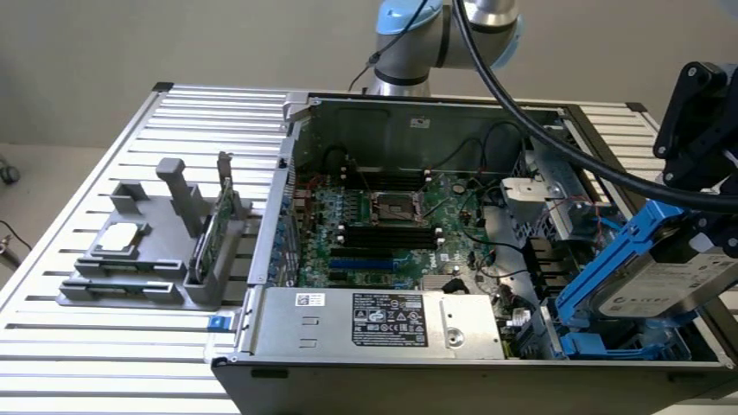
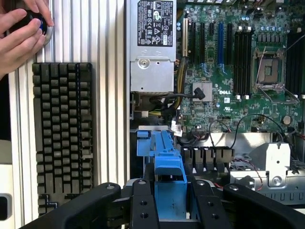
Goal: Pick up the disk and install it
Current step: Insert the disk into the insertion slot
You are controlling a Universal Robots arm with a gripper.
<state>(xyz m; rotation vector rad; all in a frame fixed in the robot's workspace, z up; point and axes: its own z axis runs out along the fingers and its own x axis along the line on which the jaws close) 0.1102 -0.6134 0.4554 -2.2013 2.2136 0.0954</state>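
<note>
The disk (image 1: pixel 678 290), a silver-grey drive with a white label in a blue plastic carrier frame, hangs tilted over the drive bay (image 1: pixel 623 346) at the open computer case's corner, low on the exterior view's right. My black gripper (image 1: pixel 706 246) is shut on its upper end. In the wrist view the disk's blue carrier (image 2: pixel 167 157) runs out from between the two black fingers (image 2: pixel 143 205) of my gripper (image 2: pixel 172 202), towards the bay beside the power supply.
The open case (image 1: pixel 302 130) holds the motherboard (image 1: pixel 392 216) and a silver power supply (image 1: pixel 381 322). A grey fixture (image 1: pixel 127 285) on the exterior view's left carries a small chip and an upright circuit card. The wrist view has a black keyboard (image 2: pixel 62 133) and a person's hands (image 2: pixel 19 33).
</note>
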